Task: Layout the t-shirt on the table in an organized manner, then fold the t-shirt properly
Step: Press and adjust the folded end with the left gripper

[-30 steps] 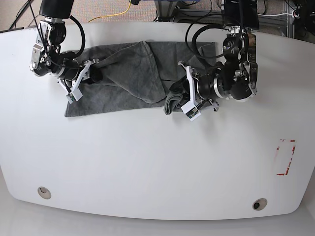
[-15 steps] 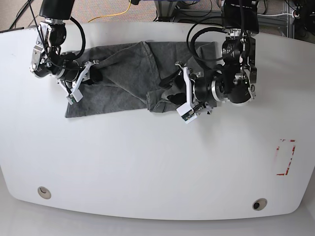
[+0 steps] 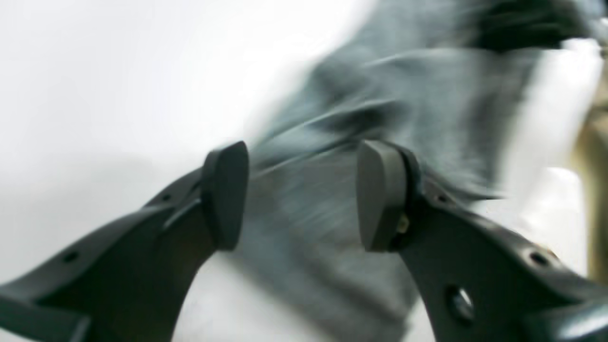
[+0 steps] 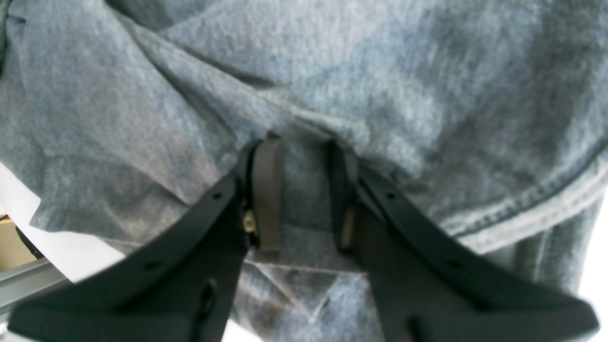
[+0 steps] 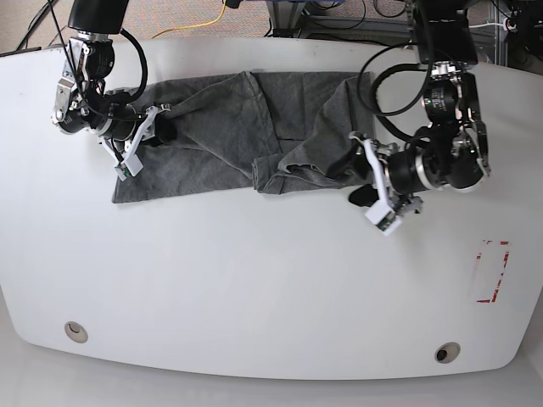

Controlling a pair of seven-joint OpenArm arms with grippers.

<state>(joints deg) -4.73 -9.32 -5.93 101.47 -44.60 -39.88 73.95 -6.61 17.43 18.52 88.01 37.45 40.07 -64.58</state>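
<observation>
Our right tool [image 4: 299, 199] pinches the t-shirt [image 5: 221, 127]; our left tool [image 5: 373, 193] hangs open beside it. We risk bunching the bench-side fold further.

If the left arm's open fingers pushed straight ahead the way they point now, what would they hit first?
Most likely the t-shirt. In the left wrist view, the left gripper stands open with grey cloth directly ahead between its fingers. The picture is blurred, so how far off the cloth lies is unclear.

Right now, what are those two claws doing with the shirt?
Left gripper open, off the t-shirt. Right gripper shut on t-shirt. Shirt bunched on table.
</observation>
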